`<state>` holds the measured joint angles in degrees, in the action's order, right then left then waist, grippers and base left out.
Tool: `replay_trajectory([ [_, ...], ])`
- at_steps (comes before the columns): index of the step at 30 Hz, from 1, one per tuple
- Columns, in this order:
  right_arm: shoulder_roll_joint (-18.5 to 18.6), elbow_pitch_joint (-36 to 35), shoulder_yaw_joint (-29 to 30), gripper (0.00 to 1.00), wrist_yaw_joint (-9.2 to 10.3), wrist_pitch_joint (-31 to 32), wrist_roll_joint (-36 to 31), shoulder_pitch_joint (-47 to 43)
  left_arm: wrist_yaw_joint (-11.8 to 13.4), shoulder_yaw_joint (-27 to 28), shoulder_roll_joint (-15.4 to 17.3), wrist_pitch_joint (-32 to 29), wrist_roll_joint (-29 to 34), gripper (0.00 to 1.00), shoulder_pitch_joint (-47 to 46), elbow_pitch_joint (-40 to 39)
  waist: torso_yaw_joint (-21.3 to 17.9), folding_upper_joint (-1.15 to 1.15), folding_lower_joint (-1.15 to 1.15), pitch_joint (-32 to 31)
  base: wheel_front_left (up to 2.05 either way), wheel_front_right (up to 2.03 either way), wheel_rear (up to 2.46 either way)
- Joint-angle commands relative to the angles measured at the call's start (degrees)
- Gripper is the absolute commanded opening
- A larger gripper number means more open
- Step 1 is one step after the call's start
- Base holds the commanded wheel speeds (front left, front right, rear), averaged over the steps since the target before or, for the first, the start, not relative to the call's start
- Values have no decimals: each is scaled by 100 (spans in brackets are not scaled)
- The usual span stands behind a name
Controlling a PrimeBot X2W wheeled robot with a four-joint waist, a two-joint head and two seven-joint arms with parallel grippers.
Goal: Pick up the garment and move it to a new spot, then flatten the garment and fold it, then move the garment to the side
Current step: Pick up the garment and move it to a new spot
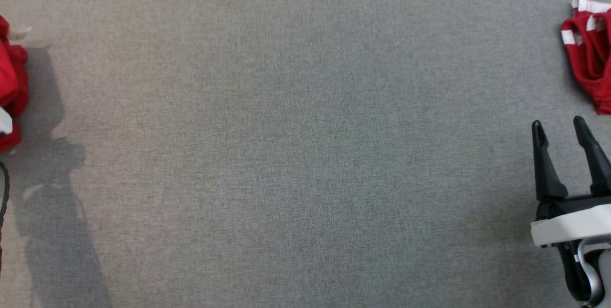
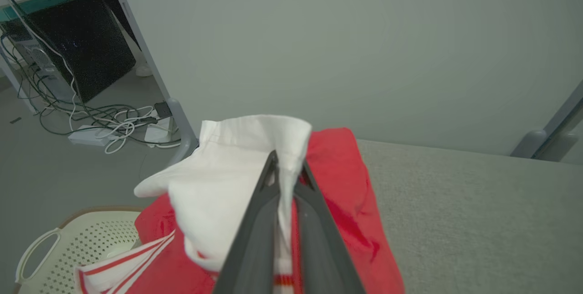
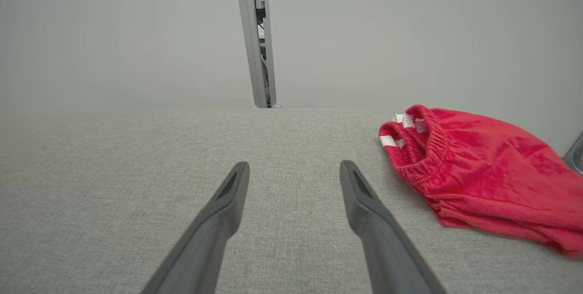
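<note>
Left pincer (image 2: 287,162) pinching the red-and-white garment (image 2: 214,184), right pincer (image 3: 295,172) spread — over grey table (image 3: 136,157)

A grey, cloth-covered tabletop (image 1: 305,155) carries one thing. The red shorts (image 1: 592,55) lie in a folded bundle near its far right corner. Their gathered elastic waistband, with white stripes beside it, is turned toward the middle of the top. Well apart from the shorts, at the opposite, left edge, a red-and-white garment (image 1: 12,83) hangs crumpled from the left pincer, its white part raised off the red. Between the shorts and that garment the grey weave lies flat, with a soft shadow across the end farthest from the shorts.
</note>
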<state>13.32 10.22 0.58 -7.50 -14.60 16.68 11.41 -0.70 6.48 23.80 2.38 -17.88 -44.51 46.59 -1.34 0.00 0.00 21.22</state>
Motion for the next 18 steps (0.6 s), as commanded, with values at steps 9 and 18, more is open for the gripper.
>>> replay_trajectory([
  [9,-274,348,-105,100,1,-65,72,-143,-256,-420,-27,534,239,0,-424,-943,-159,0,0,-733,0,0,0],
  [18,-575,526,-77,100,1,-69,134,-305,-476,-1090,-503,121,262,0,-810,-2087,-723,0,0,-1108,0,0,0],
])
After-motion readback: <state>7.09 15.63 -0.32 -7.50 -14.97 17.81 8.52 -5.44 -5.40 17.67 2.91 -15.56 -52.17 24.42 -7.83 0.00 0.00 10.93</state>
